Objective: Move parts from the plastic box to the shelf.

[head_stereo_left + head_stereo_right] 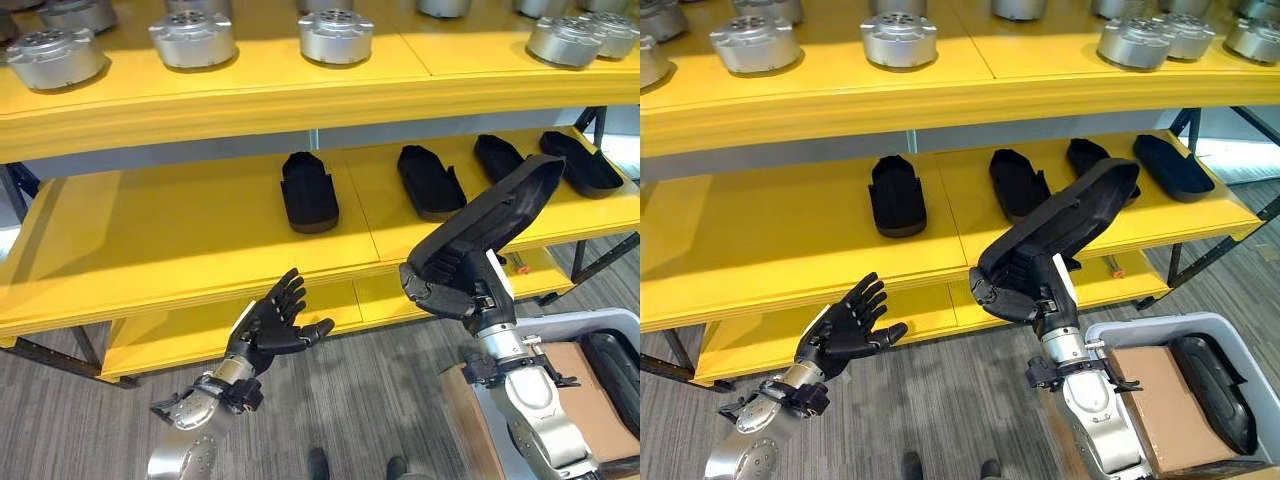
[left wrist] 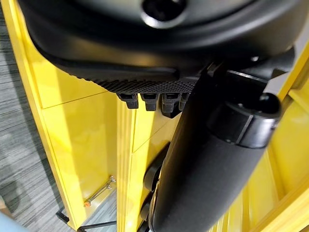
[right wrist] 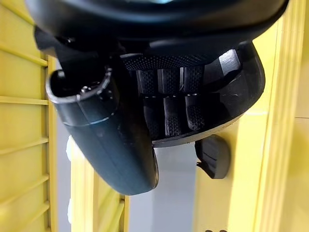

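My right hand (image 1: pixel 450 285) is shut on a long black part (image 1: pixel 500 215), gripping its lower end and holding it tilted up toward the middle yellow shelf (image 1: pixel 180 240). In the right wrist view the fingers (image 3: pixel 166 104) curl against the part's inner side (image 3: pixel 241 92). Several matching black parts (image 1: pixel 309 190) lie in a row on that shelf. My left hand (image 1: pixel 275 322) hovers open in front of the shelf's edge, fingers spread, holding nothing. The grey plastic box (image 1: pixel 1120 335) stands at lower right with another black part (image 1: pixel 1212 388) inside beside a brown cardboard sheet (image 1: pixel 1155 405).
The upper yellow shelf (image 1: pixel 300 90) carries several round silver metal parts (image 1: pixel 337 35). A lower yellow shelf (image 1: pixel 190 335) sits near the grey floor. My own feet (image 1: pixel 320 465) show at the bottom edge. Dark shelf legs (image 1: pixel 60 360) stand at the left.
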Robot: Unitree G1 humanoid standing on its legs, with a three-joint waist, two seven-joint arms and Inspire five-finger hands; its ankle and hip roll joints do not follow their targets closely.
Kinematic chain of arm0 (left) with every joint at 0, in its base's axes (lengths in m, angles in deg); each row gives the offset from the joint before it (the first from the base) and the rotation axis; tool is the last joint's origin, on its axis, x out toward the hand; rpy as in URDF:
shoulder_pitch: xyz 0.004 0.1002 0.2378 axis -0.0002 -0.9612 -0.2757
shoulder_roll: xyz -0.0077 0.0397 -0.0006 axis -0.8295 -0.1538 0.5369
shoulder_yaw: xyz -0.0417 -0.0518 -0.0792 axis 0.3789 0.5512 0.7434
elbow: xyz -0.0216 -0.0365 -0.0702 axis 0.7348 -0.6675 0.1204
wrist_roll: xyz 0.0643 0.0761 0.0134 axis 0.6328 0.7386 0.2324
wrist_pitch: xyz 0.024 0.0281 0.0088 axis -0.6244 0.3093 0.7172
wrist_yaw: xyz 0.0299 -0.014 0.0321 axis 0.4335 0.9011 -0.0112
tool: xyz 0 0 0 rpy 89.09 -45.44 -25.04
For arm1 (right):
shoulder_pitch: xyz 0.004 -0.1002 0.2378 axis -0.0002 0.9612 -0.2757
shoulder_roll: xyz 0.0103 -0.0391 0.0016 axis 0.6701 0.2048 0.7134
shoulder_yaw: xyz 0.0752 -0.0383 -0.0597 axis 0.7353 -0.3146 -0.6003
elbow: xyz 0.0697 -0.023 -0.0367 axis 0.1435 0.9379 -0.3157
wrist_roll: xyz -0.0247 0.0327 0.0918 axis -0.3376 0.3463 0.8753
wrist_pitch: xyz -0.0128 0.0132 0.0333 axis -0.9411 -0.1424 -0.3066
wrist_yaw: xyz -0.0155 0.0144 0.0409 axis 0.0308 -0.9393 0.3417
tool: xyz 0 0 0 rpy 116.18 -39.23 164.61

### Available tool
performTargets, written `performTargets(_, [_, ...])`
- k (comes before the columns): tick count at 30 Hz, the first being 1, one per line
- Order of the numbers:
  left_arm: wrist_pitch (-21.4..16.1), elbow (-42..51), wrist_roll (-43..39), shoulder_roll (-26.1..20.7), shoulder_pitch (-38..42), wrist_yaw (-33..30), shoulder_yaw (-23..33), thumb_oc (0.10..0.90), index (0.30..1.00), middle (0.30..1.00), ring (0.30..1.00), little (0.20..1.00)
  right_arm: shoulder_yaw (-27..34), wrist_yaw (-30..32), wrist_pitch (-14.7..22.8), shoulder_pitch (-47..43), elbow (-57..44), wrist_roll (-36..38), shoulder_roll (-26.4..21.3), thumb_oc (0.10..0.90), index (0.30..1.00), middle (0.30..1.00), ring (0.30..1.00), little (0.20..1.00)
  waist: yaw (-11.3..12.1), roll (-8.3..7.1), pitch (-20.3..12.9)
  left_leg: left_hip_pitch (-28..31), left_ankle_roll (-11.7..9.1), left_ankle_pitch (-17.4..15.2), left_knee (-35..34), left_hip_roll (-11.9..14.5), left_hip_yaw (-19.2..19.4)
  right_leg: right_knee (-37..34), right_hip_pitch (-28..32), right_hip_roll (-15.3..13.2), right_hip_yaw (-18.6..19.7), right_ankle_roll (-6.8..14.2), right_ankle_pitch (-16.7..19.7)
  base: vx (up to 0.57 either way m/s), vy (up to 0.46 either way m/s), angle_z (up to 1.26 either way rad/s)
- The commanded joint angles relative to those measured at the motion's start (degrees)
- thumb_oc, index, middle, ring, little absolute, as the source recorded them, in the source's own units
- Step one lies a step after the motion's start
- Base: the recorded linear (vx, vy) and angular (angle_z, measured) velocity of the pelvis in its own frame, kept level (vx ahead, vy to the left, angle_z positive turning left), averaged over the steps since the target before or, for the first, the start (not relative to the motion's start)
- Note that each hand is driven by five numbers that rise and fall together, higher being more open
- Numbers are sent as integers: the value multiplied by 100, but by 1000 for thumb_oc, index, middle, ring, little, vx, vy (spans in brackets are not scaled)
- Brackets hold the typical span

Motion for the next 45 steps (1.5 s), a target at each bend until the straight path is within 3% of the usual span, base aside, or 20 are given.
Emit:
performTargets(1, [-320, 526, -229, -132, 311, 179, 219, 900, 1000, 1000, 1000, 1000, 292, 49, 737, -721, -741, -177, -125, 400, 300, 300, 300, 300, -27, 174, -373, 319, -225, -371, -35, 583, 576, 801, -548, 1, -89, 648, -8, -26, 158, -6])
performTargets(6, [-257, 523, -339, -174, 332, 284, 264, 900, 1000, 1000, 1000, 1000, 459, -99, 807, -573, -718, -56, -207, 400, 300, 300, 300, 300, -136, 160, -351, 177, -225, -339, -35, 393, 482, 817, -550, 845, 139, 217, -424, 6, 62, -8])
performTargets(9, [-282, 449, -333, -108, 389, 372, 163, 900, 1000, 1000, 1000, 1000, 538, -88, 913, -511, -647, -103, -241, 400, 300, 300, 300, 300, -229, 164, -339, 91, -177, -335, -35, 218, 152, 597, -517, 1048, 677, 95, -449, 22, 4, 4])
performTargets(13, [-171, 471, -264, -102, 268, 679, 187, 900, 1000, 1000, 1000, 1000, 639, -177, 961, -391, -680, -63, -309, 400, 300, 300, 300, 300, -218, 176, -368, 62, -171, -359, -35, 144, 49, 164, -391, 1012, 818, 86, -296, 19, -94, 44])
performTargets(19, [-143, 484, -233, -159, 237, 566, 132, 900, 1000, 1000, 1000, 1000, 456, -207, 948, -421, -800, -189, -291, 400, 300, 300, 300, 300, -280, 247, -353, 167, -160, -358, -31, 121, 270, 286, -416, 1036, 880, 65, -364, 27, -74, 3])
performTargets(22, [-149, 463, -212, -121, 458, 537, -33, 900, 1000, 1000, 1000, 1000, 360, 19, 990, -584, -766, -395, -338, 400, 300, 300, 300, 300, -321, 209, -155, -246, -185, -539, 778, 184, 552, 667, -573, 935, 767, -31, -486, -126, -19, 20])
performTargets(23, [-120, 463, -144, -65, 572, 529, -122, 900, 1000, 1000, 1000, 1000, 324, 84, 1004, -694, -703, -497, -344, 400, 300, 300, 300, 300, -353, 177, -40, -427, -237, -635, 1187, 355, 654, 892, -653, 868, 688, -90, -549, -140, 41, 47])
performTargets(25, [-172, 461, -86, -1, 599, 526, -181, 900, 1000, 1000, 1000, 1000, 337, 39, 946, -810, -662, -500, -398, 400, 300, 300, 300, 300, -384, 146, 33, -484, -355, -587, 1350, 705, 605, 1067, -700, 814, 680, -173, -639, -29, 216, 94])
performTargets(26, [-259, 513, -165, -4, 542, 425, -180, 900, 1000, 1000, 1000, 1000, 418, -114, 947, -851, -639, -349, -532, 400, 300, 300, 300, 300, -399, 140, 48, -484, -524, -281, 1359, 1054, 409, 1127, -671, 773, 751, -222, -721, 74, 465, 77])
performTargets(28, [-404, 457, -256, -34, 498, 402, -123, 900, 1000, 1000, 1000, 1000, 454, -236, 878, -959, -637, -158, -756, 400, 300, 300, 300, 300, -435, 181, -35, -351, -834, 650, 885, 1900, 170, 1278, -747, 652, 792, -242, -881, 142, 900, -9])
performTargets(29, [-740, 26, -354, 95, 738, 306, -259, 900, 1000, 1000, 1000, 1000, 524, -340, 849, -1099, -514, -30, -1055, 400, 300, 300, 300, 300, -698, 377, -109, -170, -1162, 1439, 414, 2801, 530, 1745, -1011, 134, 447, -198, -1139, 162, 1109, -29])
performTargets(31, [-746, 14, -351, 109, 750, 294, -271, 900, 1000, 1000, 1000, 1000, 526, -339, 846, -1105, -505, -33, -1058, 400, 300, 300, 300, 300, -706, 402, -105, -137, -1188, 1444, 393, 2810, 596, 1799, -1040, 96, 415, -182, -1154, 105, 743, 15])
performTargets(32, [-766, -108, -396, 151, 868, 231, -361, 900, 1000, 1000, 1000, 1000, 483, -334, 773, -1130, -374, -207, -998, 400, 300, 300, 300, 300, -775, 594, -84, -21, -1230, 1185, 320, 2685, 952, 2087, -1182, -149, 262, -72, -1189, 126, 697, 28])
performTargets(33, [-790, -189, -389, 136, 930, 254, -385, 900, 1000, 1000, 1000, 1000, 488, -337, 759, -1060, -313, -266, -922, 400, 300, 300, 300, 300, -774, 639, -75, -16, -1205, 1002, 364, 2527, 991, 2021, -1107, -245, 245, 29, -1107, 144, 733, 40])
performTargets(36, [-719, -133, -438, 108, 876, 329, -353, 900, 1000, 1000, 1000, 1000, 500, -372, 787, -915, -317, -351, -835, 400, 300, 300, 300, 300, -745, 647, -59, -3, -1150, 786, 449, 2345, 979, 1844, -971, -339, 281, 149, -960, 106, 222, 45])
performTargets(41, [-611, 149, -276, -34, 554, 391, -93, 900, 1000, 1000, 1000, 1000, 508, -427, 669, -724, -561, -543, -583, 400, 300, 300, 300, 300, -556, 492, -66, 166, -961, 74, 542, 1930, 1064, 1326, -688, -677, 159, 479, -533, 118, 107, 46])
performTargets(45, [-624, 265, -146, -82, 388, 499, -10, 900, 1000, 1000, 1000, 1000, 379, -292, 570, -813, -572, -539, -530, 400, 300, 300, 300, 300, -332, 332, -103, 144, -890, -87, 661, 1833, 1048, 952, -481, -837, 32, 631, -275, 99, -13, 6])
